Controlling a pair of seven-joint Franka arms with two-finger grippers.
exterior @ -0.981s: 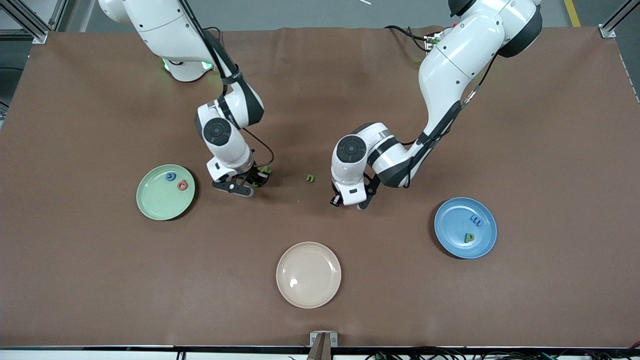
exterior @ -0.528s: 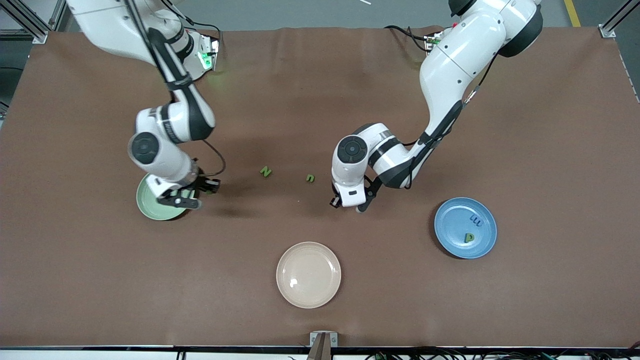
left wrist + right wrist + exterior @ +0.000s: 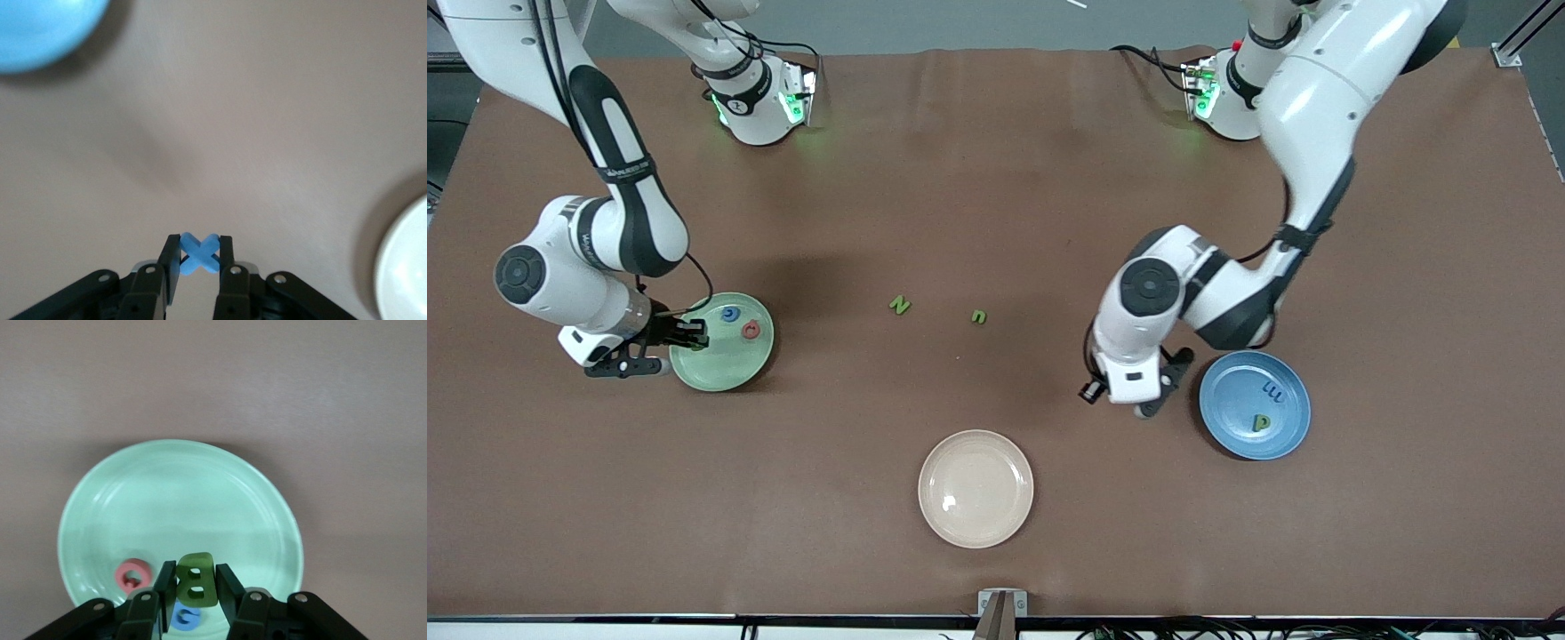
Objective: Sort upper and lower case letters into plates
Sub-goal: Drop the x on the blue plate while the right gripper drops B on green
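Note:
My right gripper (image 3: 694,338) is shut on a green B (image 3: 195,580) and holds it over the rim of the pale green plate (image 3: 716,369), which also shows in the right wrist view (image 3: 180,493). A blue G (image 3: 730,314) and a red round letter (image 3: 751,330) lie in that plate. My left gripper (image 3: 199,248) is shut on a blue x (image 3: 199,253) above bare table beside the blue plate (image 3: 1227,391), which holds a blue m (image 3: 1273,389) and a green p (image 3: 1261,423). A green N (image 3: 899,305) and a green n (image 3: 979,316) lie on the table between the arms.
A cream-beige plate (image 3: 975,488) stands nearer the front camera than the N and n, with nothing in it. Its rim shows in the left wrist view (image 3: 407,267). The brown mat (image 3: 996,178) covers the table.
The right arm carried the B from beside the N to the pale green plate. The left arm swung with the x from near the n toward the blue plate.

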